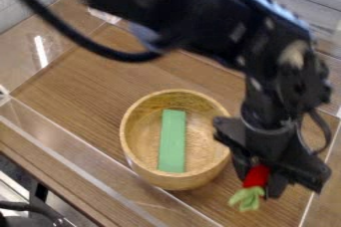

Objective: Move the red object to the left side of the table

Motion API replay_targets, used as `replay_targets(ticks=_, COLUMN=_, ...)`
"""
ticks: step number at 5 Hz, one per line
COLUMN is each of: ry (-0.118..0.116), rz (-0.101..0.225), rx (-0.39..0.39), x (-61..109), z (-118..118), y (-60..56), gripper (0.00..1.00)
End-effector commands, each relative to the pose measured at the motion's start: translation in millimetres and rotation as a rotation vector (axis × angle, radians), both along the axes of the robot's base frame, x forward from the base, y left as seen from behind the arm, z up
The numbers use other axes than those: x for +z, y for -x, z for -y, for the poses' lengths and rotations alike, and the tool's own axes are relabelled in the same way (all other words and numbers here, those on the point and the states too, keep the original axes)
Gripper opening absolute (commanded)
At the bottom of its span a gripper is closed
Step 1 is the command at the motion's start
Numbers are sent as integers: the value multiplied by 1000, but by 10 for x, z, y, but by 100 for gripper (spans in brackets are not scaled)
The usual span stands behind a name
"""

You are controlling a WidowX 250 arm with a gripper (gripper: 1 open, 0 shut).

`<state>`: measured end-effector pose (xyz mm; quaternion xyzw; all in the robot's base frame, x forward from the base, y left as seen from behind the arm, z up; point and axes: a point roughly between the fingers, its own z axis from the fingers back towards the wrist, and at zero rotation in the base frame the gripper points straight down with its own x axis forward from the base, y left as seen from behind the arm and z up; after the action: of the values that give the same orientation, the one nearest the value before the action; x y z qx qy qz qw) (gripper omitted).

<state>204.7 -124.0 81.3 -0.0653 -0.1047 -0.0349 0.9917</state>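
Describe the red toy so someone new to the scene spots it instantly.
Find the wood-grain table, then the round wooden bowl on it. Beside the bowl, under the dark tool, is a small red toy with a leafy green end. Unlike the flat green block inside the bowl, it is red and sits outside.

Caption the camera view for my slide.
Dark gripper around a red strawberry-like toy, beside a wooden bowl holding a green block.
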Motion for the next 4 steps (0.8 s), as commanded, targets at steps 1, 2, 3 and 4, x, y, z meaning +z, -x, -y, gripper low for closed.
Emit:
replay_targets(ticks=1, ry=21, rz=35, rx=53, x=369, z=-212, y=-1, gripper=0)
replay_targets(ticks=2, ry=20, rz=28, rx=98, x=482, z=-438, y=3, gripper=0)
replay_targets(ticks=3, ry=26, rz=0, rx=65, x=388, z=-316, y=52, gripper=0)
replay_targets(ticks=4, ry=29, rz=-22, rx=37, x=361, z=-334, y=100, gripper=0)
